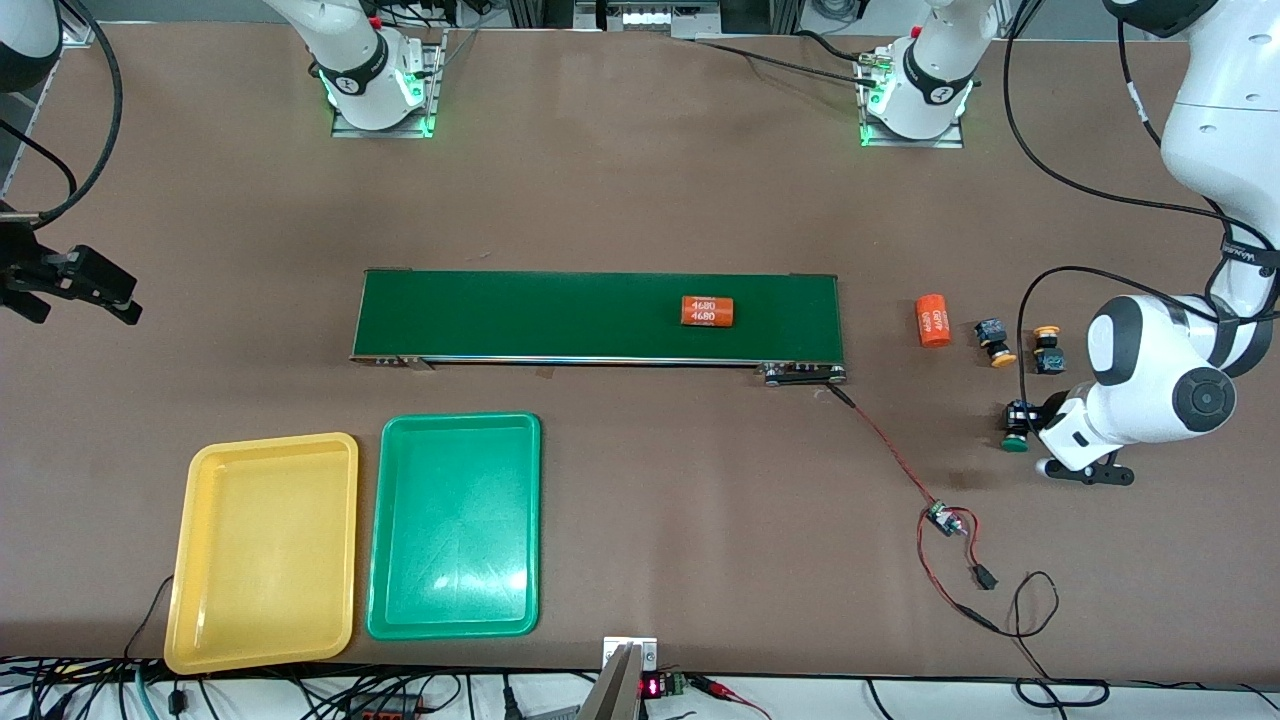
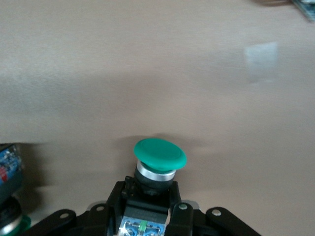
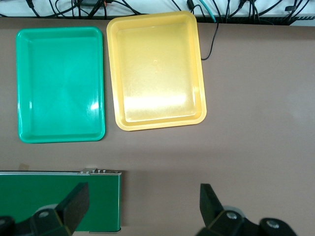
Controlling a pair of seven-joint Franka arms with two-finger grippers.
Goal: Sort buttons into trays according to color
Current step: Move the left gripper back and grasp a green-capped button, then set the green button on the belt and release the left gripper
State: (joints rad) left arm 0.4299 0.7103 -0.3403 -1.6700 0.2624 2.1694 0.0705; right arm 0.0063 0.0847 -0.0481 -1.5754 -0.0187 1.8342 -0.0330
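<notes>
The right claw (image 1: 75, 285), at the left edge of the frame, waited with fingers apart; the yellow tray (image 1: 262, 552) and green tray (image 1: 455, 525) lay empty, lower left. Right of centre, two yellow buttons (image 1: 1020, 346) sat on the worktop (image 1: 640, 200). At lower right the left claw (image 1: 1030, 432) was clamped on a green button (image 1: 1016, 427).

we see the right gripper (image 3: 142, 209) hanging over the brown bench (image 3: 256, 98), its two dark fingers (image 3: 74, 204) spread wide with nothing between them. one finger sits over the end of the dark green conveyor belt (image 3: 59, 196); the other is over bare bench. the green tray (image 3: 60, 32) and the yellow tray (image 3: 153, 18) lie side by side, close but not touching, both without anything in them. a tangle of cables (image 3: 147, 6) runs along the bench edge next to the trays.
</notes>
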